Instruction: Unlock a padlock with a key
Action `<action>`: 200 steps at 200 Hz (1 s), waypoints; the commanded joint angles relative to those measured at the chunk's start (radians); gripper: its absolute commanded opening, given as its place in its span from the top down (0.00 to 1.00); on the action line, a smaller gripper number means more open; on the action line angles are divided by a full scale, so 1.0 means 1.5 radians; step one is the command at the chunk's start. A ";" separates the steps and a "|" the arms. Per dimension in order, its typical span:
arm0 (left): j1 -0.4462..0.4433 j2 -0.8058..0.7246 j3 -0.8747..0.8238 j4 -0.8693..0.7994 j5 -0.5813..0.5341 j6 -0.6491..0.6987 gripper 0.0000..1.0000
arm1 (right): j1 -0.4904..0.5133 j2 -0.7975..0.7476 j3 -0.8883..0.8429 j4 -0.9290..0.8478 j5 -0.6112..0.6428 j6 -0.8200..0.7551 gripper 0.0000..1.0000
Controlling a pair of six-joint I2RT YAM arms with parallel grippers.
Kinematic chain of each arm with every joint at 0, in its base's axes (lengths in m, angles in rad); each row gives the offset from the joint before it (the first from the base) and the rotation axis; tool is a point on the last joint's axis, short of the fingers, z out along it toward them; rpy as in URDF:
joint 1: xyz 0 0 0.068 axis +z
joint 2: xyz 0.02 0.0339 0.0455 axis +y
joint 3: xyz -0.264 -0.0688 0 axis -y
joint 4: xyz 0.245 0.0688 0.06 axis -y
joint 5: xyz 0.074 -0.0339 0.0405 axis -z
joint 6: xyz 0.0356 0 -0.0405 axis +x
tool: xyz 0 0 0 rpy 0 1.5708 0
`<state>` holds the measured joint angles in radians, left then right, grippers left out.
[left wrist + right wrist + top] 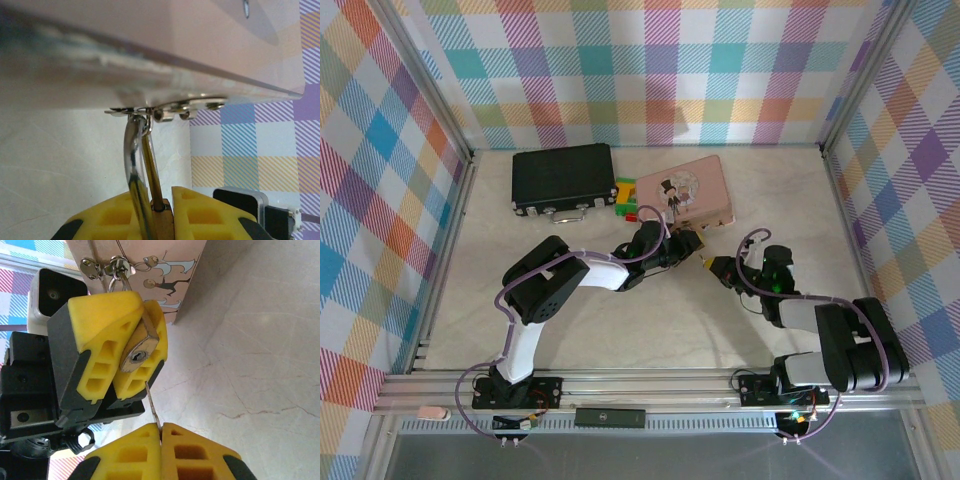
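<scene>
The padlock [141, 347] hangs off the pink tin [682, 190], clamped in my left jaws; my right jaws pinch the key [152, 407], tip just short of the keyhole [136, 356]: insertion step, needing alignment, then a push

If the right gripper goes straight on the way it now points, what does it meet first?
Probably the padlock, clamped in the left gripper: the key in the right gripper aims just below its keyhole, though depth is unclear.
</scene>
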<state>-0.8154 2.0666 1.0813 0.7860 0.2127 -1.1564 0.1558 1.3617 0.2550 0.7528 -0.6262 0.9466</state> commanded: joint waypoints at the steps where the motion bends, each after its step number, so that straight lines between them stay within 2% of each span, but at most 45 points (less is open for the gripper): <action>1: -0.002 -0.017 -0.018 0.015 0.028 -0.043 1.00 | -0.006 0.011 0.016 0.080 -0.015 0.020 1.00; 96: -0.001 -0.019 -0.017 0.021 0.027 -0.045 1.00 | -0.008 0.039 0.037 0.069 -0.008 0.014 1.00; 200: -0.001 -0.020 -0.023 0.031 0.029 -0.051 1.00 | -0.008 0.016 0.050 0.052 0.001 0.000 1.00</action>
<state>-0.8143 2.0647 1.0683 0.8154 0.2089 -1.1679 0.1497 1.4014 0.2867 0.7921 -0.6258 0.9607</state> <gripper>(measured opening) 0.143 0.046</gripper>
